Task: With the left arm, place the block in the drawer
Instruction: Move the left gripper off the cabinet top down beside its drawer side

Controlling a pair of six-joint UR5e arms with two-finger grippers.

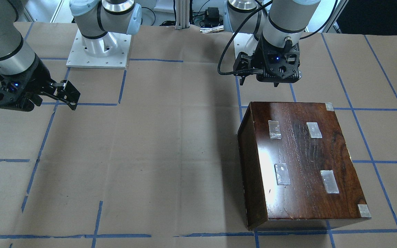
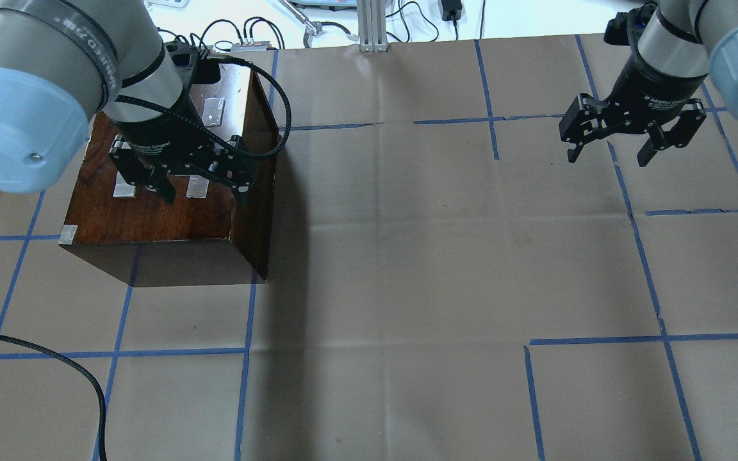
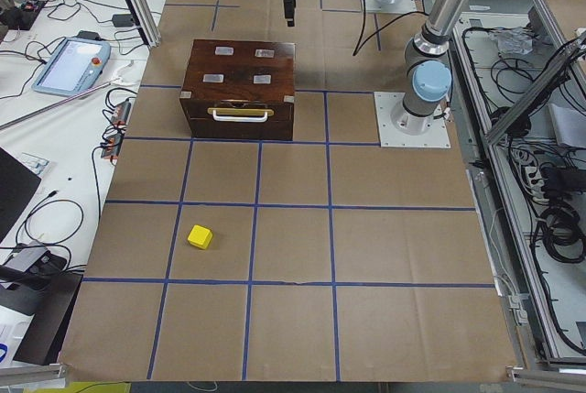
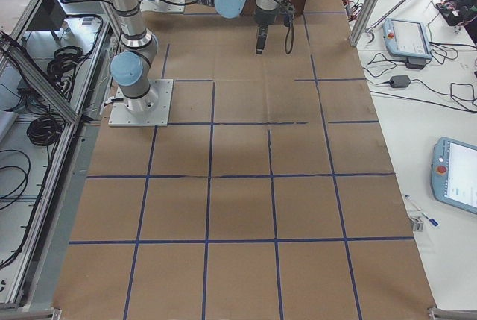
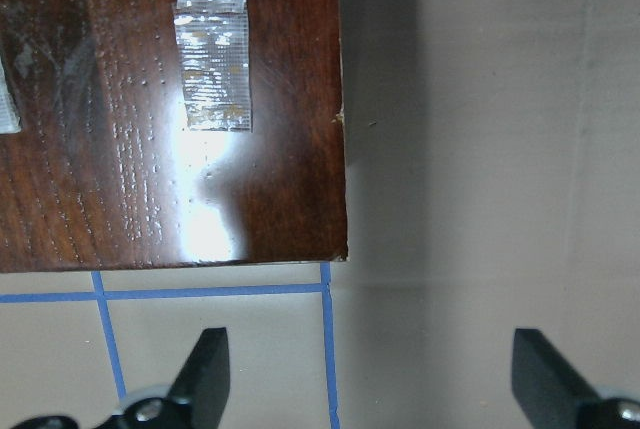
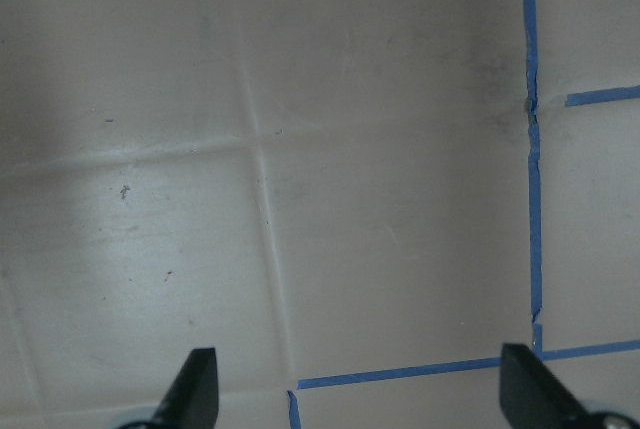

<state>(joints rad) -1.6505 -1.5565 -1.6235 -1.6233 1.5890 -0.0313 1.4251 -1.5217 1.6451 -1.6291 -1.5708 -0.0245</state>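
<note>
While the left arm (image 2: 55, 64) is held above the table, its left gripper (image 2: 204, 190) is seen with the fingers (image 5: 205, 374) spread wide and nothing between them. The gripper is poised above the robot-side edge of the dark box (image 1: 305, 165), close to the box corner that faces the table's middle. In the left wrist view that corner lies just ahead of the fingertips, which are over the brown paper (image 2: 407, 256) and not over the box top.

The block (image 3: 200, 236) is shown lying on the paper, well apart from the box, on the side toward which the box front faces. The box is thus placed roughly between the block and the left gripper, and the two are well apart. In the front-facing view only a yellow sliver of the block is caught at the picture's edge, beyond the box.

The drawer (image 3: 240, 120) is seen shut in the box front, marked by a pale bar. Four taped patches (image 1: 314, 130) are borne on the box top.

The right gripper (image 2: 609, 153) is held far from the box, its fingers likewise spread and empty.
</note>
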